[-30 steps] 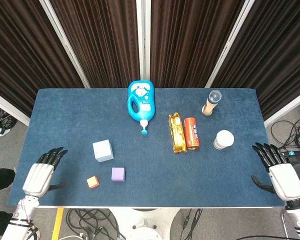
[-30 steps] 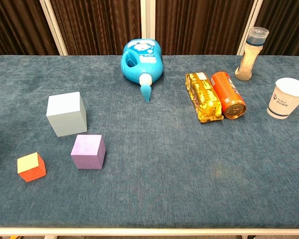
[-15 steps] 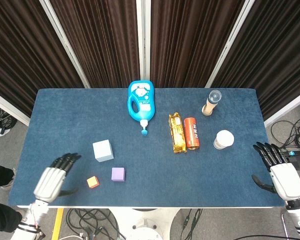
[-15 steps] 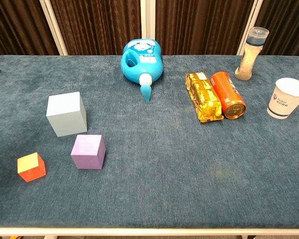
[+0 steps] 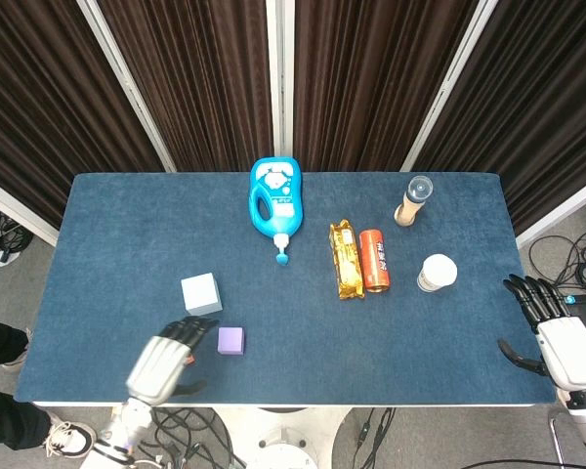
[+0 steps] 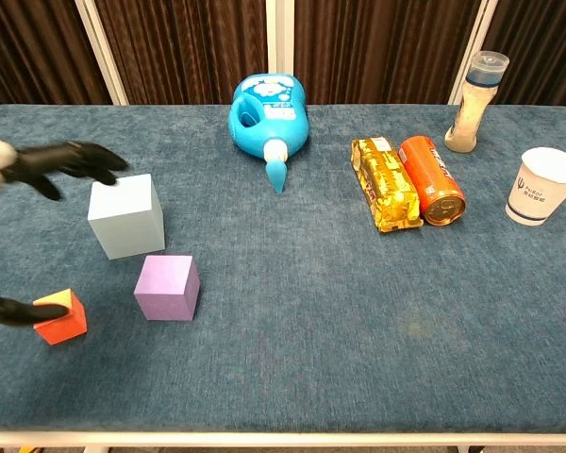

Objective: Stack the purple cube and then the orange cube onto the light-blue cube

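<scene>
Fingers apart, the left hand [image 5: 164,358] reaches near the table's front-left corner, risking knocking the orange cube [image 6: 59,316] instead of the purple cube [image 6: 167,287].

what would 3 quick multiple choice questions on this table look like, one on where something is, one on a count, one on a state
1. Where is the purple cube?
A. on top of the light-blue cube
B. on the table, nearer the front edge than the light-blue cube
C. beside the paper cup

2. How many cubes are on the table?
A. two
B. three
C. five

3. How does the orange can stand?
A. lying on its side
B. upright
C. held in the right hand

Answers:
1. B: in the chest view it sits on the cloth just in front of the light-blue cube, unstacked.
2. B: purple, light-blue and the orange cube.
3. A: it lies flat beside the gold snack pack, its top end facing the camera; the right hand is off at the table's edge, holding nothing.
</scene>
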Robot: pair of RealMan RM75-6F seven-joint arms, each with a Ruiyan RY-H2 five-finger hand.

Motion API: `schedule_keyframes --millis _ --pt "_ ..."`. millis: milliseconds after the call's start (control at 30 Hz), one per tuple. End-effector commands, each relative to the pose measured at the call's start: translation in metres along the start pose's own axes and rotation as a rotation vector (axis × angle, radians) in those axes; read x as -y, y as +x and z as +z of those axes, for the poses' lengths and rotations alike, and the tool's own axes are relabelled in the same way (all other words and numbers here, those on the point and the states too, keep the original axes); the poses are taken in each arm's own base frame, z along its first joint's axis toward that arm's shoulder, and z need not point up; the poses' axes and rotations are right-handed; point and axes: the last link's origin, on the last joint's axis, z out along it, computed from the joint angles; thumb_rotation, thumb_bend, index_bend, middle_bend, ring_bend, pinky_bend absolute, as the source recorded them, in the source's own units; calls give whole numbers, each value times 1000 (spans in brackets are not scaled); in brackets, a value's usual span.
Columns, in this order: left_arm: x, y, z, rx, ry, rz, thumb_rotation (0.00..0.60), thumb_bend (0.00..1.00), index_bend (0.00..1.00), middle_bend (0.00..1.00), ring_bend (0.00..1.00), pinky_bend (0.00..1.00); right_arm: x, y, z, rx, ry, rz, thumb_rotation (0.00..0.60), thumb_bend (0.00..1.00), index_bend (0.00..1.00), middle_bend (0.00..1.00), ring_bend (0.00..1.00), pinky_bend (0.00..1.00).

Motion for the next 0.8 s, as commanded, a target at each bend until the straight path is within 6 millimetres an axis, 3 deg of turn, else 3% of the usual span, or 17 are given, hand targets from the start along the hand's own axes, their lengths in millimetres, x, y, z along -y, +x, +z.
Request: schedule_keyframes --millis 33,367,800 --pt "-7 -14 14 48 -27 17 600 131 207 301 182 262 0 0 0 -1 0 -1 600 201 32 57 0 0" --pt "-16 -35 41 69 -42 57 600 154 218 316 182 262 -1 0 2 0 -6 -3 600 201 31 59 0 0" --pt "-1 -56 61 42 2 134 600 189 277 386 210 286 -2 2 2 -6 -9 7 600 201 32 68 0 0"
